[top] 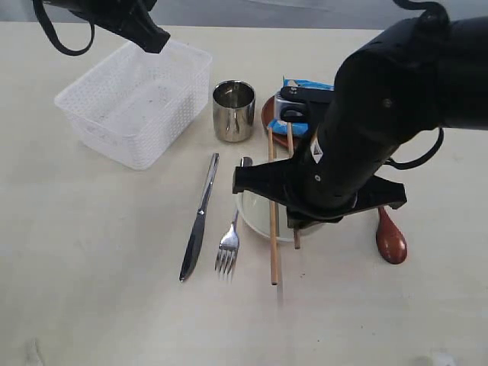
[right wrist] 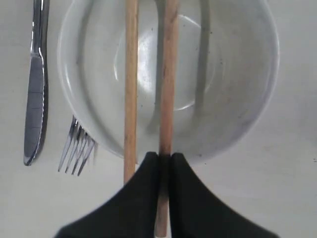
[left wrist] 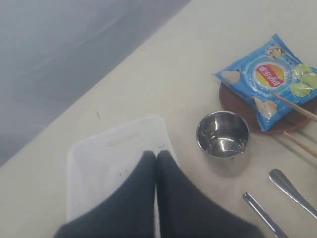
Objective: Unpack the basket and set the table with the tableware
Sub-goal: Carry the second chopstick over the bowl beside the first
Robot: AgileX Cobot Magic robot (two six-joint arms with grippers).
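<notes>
The white basket (top: 137,103) stands at the back left of the table (top: 91,267), with my left gripper (top: 156,42) shut and empty above its far rim; the left wrist view shows those jaws (left wrist: 156,156) pressed together. A cream bowl (right wrist: 237,74) sits at the centre with two wooden chopsticks lying across it. My right gripper (right wrist: 164,158) is shut on the end of one chopstick (right wrist: 167,74); the other chopstick (right wrist: 131,74) lies free beside it. To the bowl's left lie the knife (top: 200,217) and the fork (top: 229,244). The steel cup (top: 233,110) stands behind them, and the wooden spoon (top: 390,236) lies on the right.
A blue chip bag (top: 301,99) lies on the small brown plate (top: 268,113) behind the bowl. My right arm (top: 366,114) hangs over the bowl and its gripper is visible in the exterior view.
</notes>
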